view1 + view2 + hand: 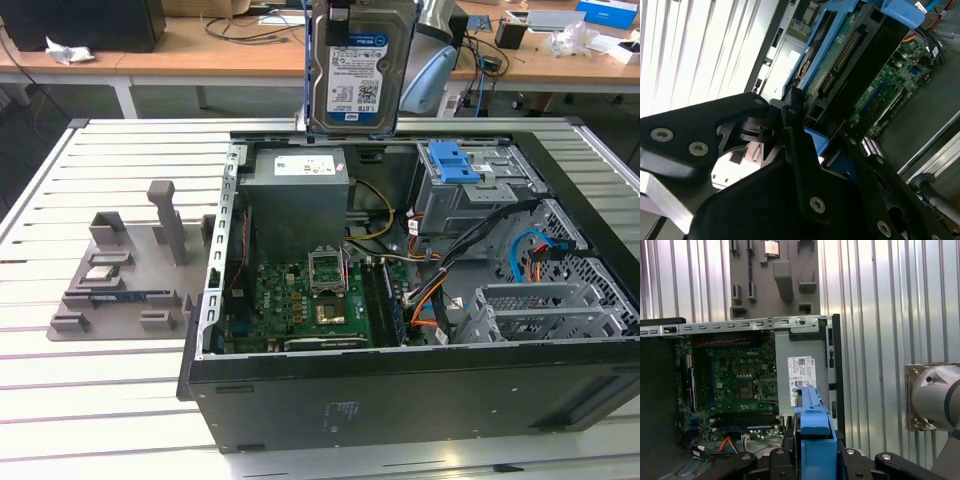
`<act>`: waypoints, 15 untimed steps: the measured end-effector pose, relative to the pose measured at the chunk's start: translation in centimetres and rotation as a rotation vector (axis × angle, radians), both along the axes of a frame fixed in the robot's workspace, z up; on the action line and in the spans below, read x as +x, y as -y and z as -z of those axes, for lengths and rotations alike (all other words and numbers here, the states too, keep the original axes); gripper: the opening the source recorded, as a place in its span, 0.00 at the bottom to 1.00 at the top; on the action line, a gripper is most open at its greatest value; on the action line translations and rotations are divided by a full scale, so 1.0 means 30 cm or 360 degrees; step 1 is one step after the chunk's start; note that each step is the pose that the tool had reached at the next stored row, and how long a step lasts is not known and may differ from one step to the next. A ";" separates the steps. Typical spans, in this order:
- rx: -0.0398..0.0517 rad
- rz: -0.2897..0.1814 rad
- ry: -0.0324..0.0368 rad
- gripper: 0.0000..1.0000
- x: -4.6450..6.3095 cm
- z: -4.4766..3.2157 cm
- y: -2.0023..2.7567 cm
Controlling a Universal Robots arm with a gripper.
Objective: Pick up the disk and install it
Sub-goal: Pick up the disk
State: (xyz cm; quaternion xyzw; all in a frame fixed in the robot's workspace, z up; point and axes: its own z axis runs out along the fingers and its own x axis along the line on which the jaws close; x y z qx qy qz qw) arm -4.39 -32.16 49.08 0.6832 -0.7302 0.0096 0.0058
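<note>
The disk, a silver hard drive with a white-and-blue label in a blue bracket, hangs upright above the back edge of the open computer case. My gripper is shut on its upper end, a dark finger lying over the label side. In the second wrist view the black fingers clamp the disk with its circuit-board side and blue bracket showing. The first wrist view looks along the disk's blue bracket edge, held between the fingers, with the case's power supply beneath it.
Inside the case are the motherboard, a grey drive cage with a blue latch, a second metal cage and loose cables. A grey fixture plate with small parts lies on the slatted table at the exterior view's left.
</note>
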 end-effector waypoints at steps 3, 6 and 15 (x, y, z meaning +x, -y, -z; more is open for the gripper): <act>0.0000 0.0000 0.0000 0.37 0.001 0.000 0.022; 0.0000 0.0000 0.0000 0.37 0.000 0.000 0.047; 0.0000 0.0000 0.0000 0.37 0.000 0.000 0.116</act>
